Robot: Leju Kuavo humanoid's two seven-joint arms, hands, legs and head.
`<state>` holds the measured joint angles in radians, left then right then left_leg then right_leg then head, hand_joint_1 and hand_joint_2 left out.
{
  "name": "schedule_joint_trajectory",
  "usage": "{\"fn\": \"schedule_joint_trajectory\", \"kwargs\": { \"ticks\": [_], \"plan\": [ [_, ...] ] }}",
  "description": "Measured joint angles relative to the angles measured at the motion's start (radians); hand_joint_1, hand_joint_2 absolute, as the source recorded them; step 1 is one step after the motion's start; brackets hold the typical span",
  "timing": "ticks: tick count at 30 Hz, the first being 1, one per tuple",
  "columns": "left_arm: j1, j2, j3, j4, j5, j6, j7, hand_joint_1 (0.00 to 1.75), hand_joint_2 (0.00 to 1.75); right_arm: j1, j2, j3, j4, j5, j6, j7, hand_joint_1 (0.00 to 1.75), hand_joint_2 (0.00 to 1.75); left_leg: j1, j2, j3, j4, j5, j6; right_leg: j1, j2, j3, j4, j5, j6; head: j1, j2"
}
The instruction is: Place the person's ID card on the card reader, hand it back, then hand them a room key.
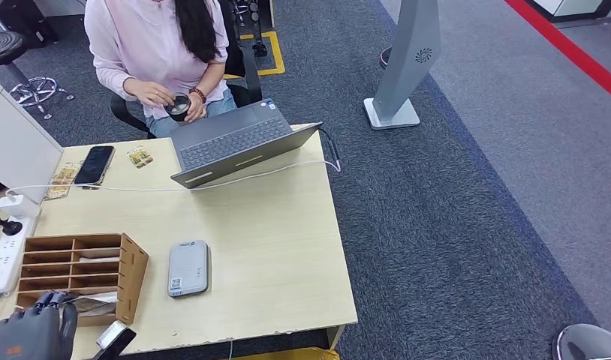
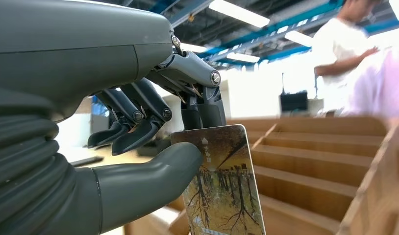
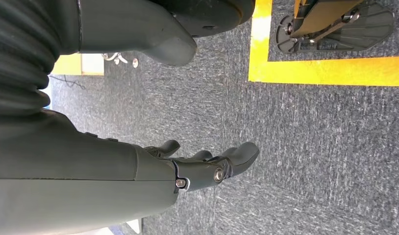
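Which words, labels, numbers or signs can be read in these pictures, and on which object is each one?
None can be read with certainty.
Yellow tree-picture card, held by the left robot hand: small print near its top, too blurred.
Flat grey rectangular card reader: a logo and a label, too small.
Open grey laptop: a blue sticker, too small.

Robot hands: we count two, the left robot hand [image 2: 153,122] and the right robot hand [image 3: 202,164].
Cards: one in the left robot hand [image 2: 222,181], two on the counter [image 1: 139,156].
Readers: one [image 1: 188,268].
Laptops: one [image 1: 239,142].
Phones: one [image 1: 94,165].
Organizers: one [image 1: 81,274].
Power strips: one [image 1: 2,255].
Persons: one at the counter [image 1: 160,52].
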<state>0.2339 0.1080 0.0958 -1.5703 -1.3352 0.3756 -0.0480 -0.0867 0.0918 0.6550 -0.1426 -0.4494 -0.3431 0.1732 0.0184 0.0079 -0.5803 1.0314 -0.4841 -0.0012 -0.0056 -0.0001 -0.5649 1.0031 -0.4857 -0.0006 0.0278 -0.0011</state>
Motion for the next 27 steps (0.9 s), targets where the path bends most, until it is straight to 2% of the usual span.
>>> {"fn": "schedule_joint_trajectory", "kwargs": {
  "ticks": [10,12,14,16,19,24,27],
  "plan": [
    [0.091,0.107,-0.148,-0.375,-0.015,0.087,-0.005,1.75,1.75,0.001,-0.001,0.002,0.002,-0.045,-0.004,-0.013,0.0,1.75,0.001,0.0,0.0,0.0,0.0,0.0,0.001,0.0,0.0,0.0,0.0,0.0,0.0,0.0],
    [0.09,0.131,-0.173,-0.43,0.005,0.105,-0.005,1.75,1.75,0.002,-0.001,0.002,0.003,-0.045,-0.004,-0.013,0.0,1.75,0.001,0.0,0.0,0.0,0.0,0.0,0.001,0.0,-0.001,0.0,0.0,0.0,0.0,0.0],
    [0.052,0.148,-0.187,-0.456,0.048,0.105,0.0,1.75,1.75,0.001,-0.001,0.004,0.003,-0.036,-0.002,-0.011,0.0,1.75,0.001,-0.001,0.0,0.0,0.0,0.0,0.001,-0.002,-0.002,0.0,0.0,0.0,0.0,0.0],
    [-0.041,0.157,-0.192,-0.45,0.105,0.068,0.011,1.75,1.75,-0.001,-0.001,0.009,0.003,-0.02,0.0,-0.007,0.0,1.75,0.001,-0.005,-0.001,0.0,0.002,-0.001,0.001,-0.006,-0.002,0.0,0.0,0.0,0.0,0.0],
    [-0.246,0.159,-0.192,-0.35,0.125,0.015,0.037,1.75,1.75,-0.008,-0.001,0.028,0.003,0.013,0.011,0.001,0.0,1.75,0.002,-0.008,-0.001,0.0,0.006,-0.002,0.002,-0.009,-0.001,0.0,0.002,-0.002,0.0,0.0],
    [-0.65,0.137,-0.191,0.062,0.069,0.055,0.048,1.75,1.75,-0.024,-0.006,0.079,0.004,0.059,0.038,0.003,0.0,1.75,0.002,-0.007,-0.004,0.0,0.013,-0.005,0.003,-0.007,-0.003,0.001,0.011,-0.004,0.0,0.0],
    [-0.824,0.113,-0.191,0.289,0.006,0.087,0.072,1.75,1.75,-0.029,-0.008,0.101,0.004,0.067,0.045,-0.001,0.0,1.75,0.002,-0.003,-0.004,0.0,0.014,-0.005,0.003,-0.002,-0.005,0.001,0.014,-0.005,-0.001,0.0]
  ]
}}
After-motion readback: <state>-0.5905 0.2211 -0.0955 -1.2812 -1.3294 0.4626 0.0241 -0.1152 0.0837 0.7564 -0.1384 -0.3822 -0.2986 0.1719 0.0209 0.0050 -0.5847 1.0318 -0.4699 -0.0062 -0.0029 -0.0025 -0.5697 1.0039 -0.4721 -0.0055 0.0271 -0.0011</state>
